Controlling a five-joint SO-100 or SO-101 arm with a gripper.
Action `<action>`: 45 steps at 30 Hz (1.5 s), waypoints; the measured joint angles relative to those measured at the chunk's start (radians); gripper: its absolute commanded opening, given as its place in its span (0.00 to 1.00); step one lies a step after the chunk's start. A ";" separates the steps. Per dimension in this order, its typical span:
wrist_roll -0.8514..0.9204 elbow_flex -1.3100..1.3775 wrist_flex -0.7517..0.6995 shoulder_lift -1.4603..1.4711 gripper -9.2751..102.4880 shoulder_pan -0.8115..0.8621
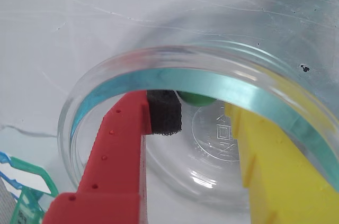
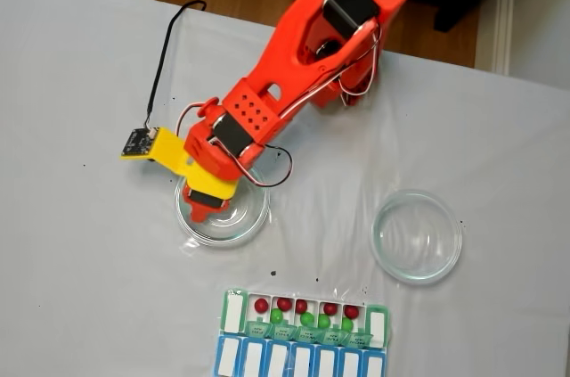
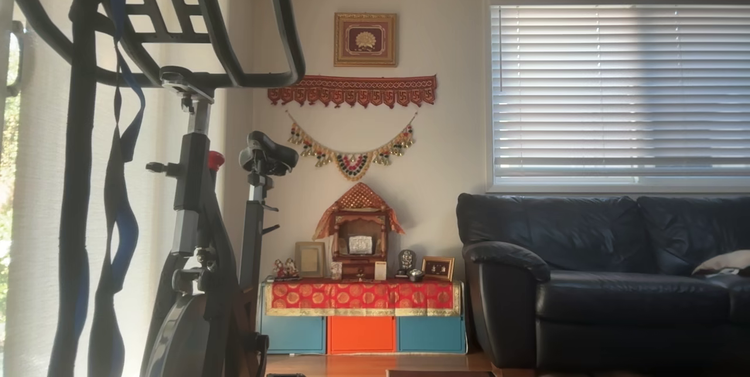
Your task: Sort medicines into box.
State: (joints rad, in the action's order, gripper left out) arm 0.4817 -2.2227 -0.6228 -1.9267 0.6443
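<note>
Red and yellow gripper (image 1: 204, 115) fingers, spread apart, dip into the glass dish (image 1: 106, 83); we see one green ball (image 1: 197, 98) at the dish's far wall, past the foam pad (image 1: 164, 113). Risk: closing could flick it off the curved glass.

Fixed view: pill organiser (image 2: 303, 323) below the dish (image 2: 254, 217), balls (image 2: 261, 305) inside.

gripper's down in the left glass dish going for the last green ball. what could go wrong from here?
1. The green ball sits against the dish's wall, just past the open gripper; closing may nudge it along the curved glass instead of trapping it.
2. The fingers reach inside the rim, so a sideways move could drag or tip the dish.
3. The pill organiser's open compartments already hold balls; a loose drop could bounce out.
</note>
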 measured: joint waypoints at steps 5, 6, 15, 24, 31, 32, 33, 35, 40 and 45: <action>0.006 0.000 0.012 0.002 0.22 0.000; 0.011 -0.002 0.023 0.002 0.21 0.000; 0.046 -0.146 0.192 -0.080 0.22 0.000; 0.078 -0.201 0.247 -0.126 0.10 0.000; 0.081 -0.210 0.253 -0.127 0.11 0.000; 0.081 -0.212 0.258 -0.127 0.11 0.000; 0.081 -0.212 0.261 -0.127 0.12 0.000; 0.081 -0.212 0.264 -0.127 0.16 0.000; 0.081 -0.212 0.281 -0.127 0.23 0.000; 0.097 -0.213 0.282 -0.127 0.26 0.000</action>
State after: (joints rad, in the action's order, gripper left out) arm 0.5783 -2.4360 -0.3405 -2.0540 0.6443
